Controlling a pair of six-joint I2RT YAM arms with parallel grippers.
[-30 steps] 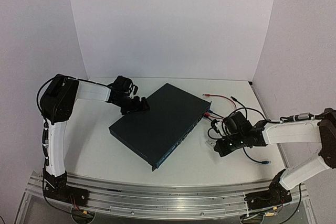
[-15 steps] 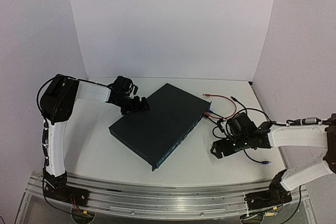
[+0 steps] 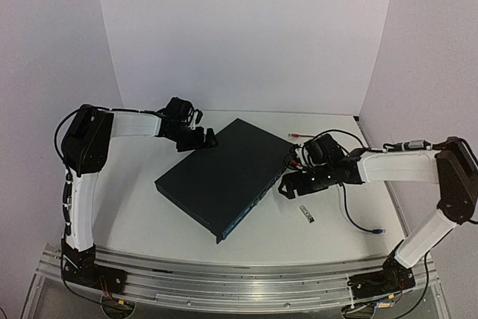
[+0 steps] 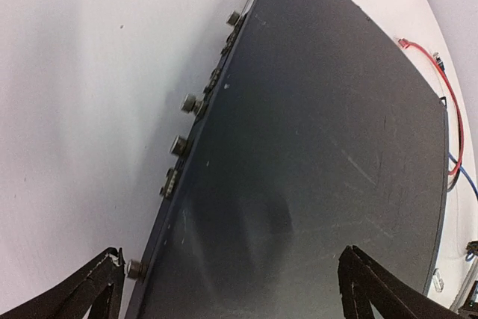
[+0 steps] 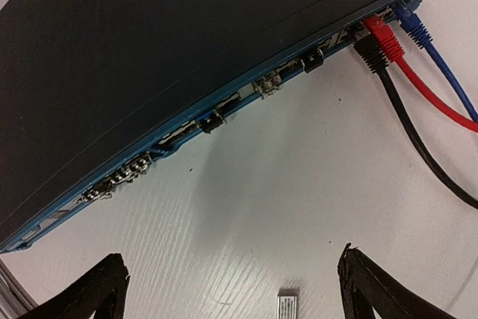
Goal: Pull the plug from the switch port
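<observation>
The switch (image 3: 224,181) lies flat and slantwise on the table (image 3: 134,207), its dark top bare, its blue-tinged socket edge turned toward the right arm. Over at the switch's far left edge sits the left gripper (image 3: 203,140), and from its wrist camera the fingers are spread wide, one tip on either side of the switch's back edge. Whether they touch the metal cannot be told.

Now the other side: the right gripper (image 3: 287,187) hangs just off the socket edge, low over the table, claw wide apart and holding nothing, its two tips clear of the row of ports. At the far end of that row three plugs sit side by side in their ports: the black plug (image 5: 366,48), the red plug (image 5: 381,35) and the blue plug (image 5: 407,16). A small silver piece (image 3: 305,214) lies on the table just off the socket edge, near the right gripper.
</observation>
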